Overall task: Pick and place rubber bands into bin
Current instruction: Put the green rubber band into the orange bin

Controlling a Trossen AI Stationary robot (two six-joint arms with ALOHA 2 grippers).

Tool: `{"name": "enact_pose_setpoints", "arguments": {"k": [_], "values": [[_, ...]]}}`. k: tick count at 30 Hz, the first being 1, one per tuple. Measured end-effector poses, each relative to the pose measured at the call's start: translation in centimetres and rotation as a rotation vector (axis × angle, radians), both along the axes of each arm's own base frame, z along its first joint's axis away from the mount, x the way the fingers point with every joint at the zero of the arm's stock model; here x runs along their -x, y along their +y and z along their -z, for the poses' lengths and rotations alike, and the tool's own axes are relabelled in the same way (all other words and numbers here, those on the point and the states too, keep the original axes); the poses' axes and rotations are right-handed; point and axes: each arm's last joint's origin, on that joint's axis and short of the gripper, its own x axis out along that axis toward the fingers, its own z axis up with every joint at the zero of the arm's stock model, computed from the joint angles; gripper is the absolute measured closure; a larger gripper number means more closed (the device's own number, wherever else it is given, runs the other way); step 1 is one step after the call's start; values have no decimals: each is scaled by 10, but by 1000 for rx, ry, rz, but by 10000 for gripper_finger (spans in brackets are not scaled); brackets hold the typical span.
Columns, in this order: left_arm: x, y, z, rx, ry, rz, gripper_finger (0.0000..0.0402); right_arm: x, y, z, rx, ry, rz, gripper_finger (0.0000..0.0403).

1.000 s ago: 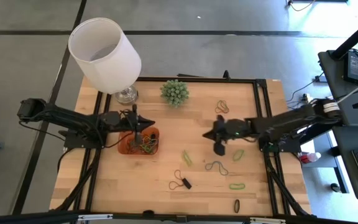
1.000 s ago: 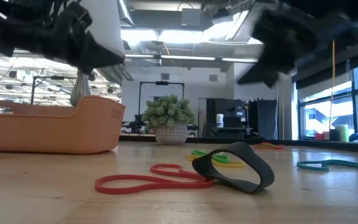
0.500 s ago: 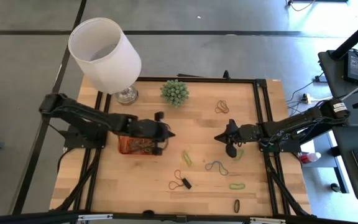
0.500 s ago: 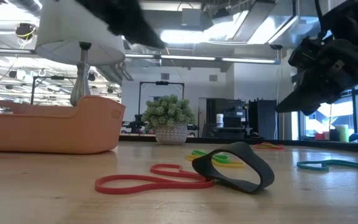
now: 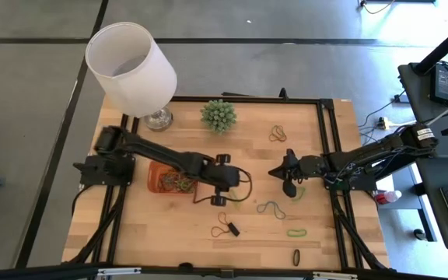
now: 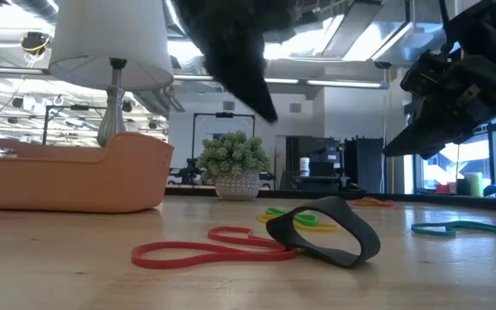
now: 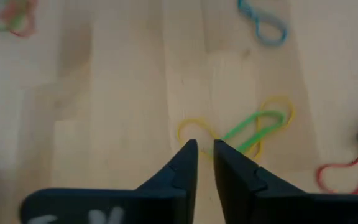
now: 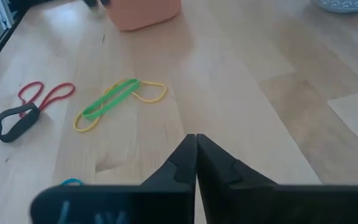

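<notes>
The left gripper (image 5: 228, 177) is being held above the worktop (image 5: 146, 229) just beyond the orange bin (image 5: 155, 180), its fingers (image 7: 185, 163) being kept a narrow gap apart with nothing between them, over a green and yellow pair of rubber bands (image 7: 253, 130). Several rubber bands (image 5: 179, 183) are lying inside the bin, which is sitting near the lamp (image 5: 131, 68). The right gripper (image 5: 285, 177) is being held low over the worktop farther right, its fingers (image 8: 182, 163) pressed together and empty. More bands are lying scattered: a red one (image 6: 205, 245) touching a black one (image 6: 325, 231), a blue-grey one (image 5: 271, 208), and a green one (image 5: 297, 232). A spiky green plant (image 5: 218, 115) is standing at the back edge.
</notes>
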Motion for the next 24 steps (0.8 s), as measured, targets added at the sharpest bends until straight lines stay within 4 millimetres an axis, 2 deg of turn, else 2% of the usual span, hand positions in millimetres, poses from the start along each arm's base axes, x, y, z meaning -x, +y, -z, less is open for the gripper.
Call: {"name": "enact_pose_setpoints", "arguments": {"k": [5, 8, 13, 24], "values": [[-21, -4, 25, -45, 95, 48, 311, 0, 0, 0, 2, 2, -2, 397], [-31, -5, 40, -38, 122, 26, 300, 0, 0, 0, 3, 3, -3, 393], [-36, -8, 60, -5, 171, 60, 300, 0, 0, 0, 3, 4, -3, 387], [-38, -4, 76, -18, 223, 52, 314, 0, 0, 0, 4, 4, -2, 392]]}}
